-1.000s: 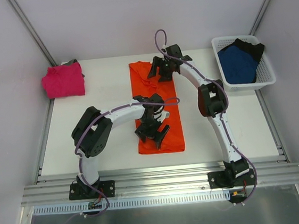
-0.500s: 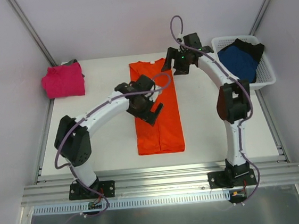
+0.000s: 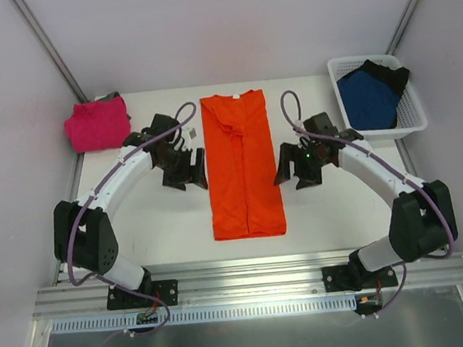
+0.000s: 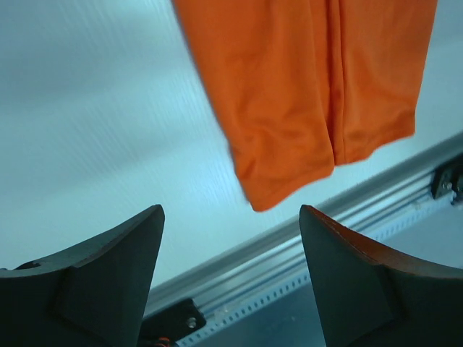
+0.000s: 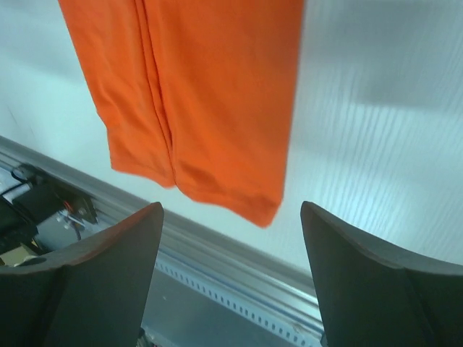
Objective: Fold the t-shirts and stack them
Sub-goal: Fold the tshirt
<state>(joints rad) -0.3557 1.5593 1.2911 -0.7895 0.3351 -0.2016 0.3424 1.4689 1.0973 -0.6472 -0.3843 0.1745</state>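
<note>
An orange t-shirt [image 3: 243,164] lies flat mid-table, folded lengthwise into a long strip with its collar at the far end. My left gripper [image 3: 188,171] hovers just off its left edge, and my right gripper [image 3: 294,168] just off its right edge. Both are open and hold nothing. In the left wrist view the orange t-shirt's hem [image 4: 304,94] lies ahead of the left gripper [image 4: 231,275]. The right wrist view shows the same hem [image 5: 202,94] beyond the right gripper [image 5: 231,275]. A folded magenta-pink t-shirt [image 3: 98,125] sits at the back left. The dark blue t-shirt [image 3: 367,99] and black t-shirt [image 3: 392,74] lie in a basket.
A white mesh basket [image 3: 415,119] stands at the back right corner. An aluminium rail [image 3: 251,279] runs along the table's near edge, in front of both arm bases. Grey walls close in the left, right and far sides.
Both grippers have come off the orange t-shirt: the left one swung out to its left side, the right one came down from the collar end to its right side. The shirt now lies flat.
</note>
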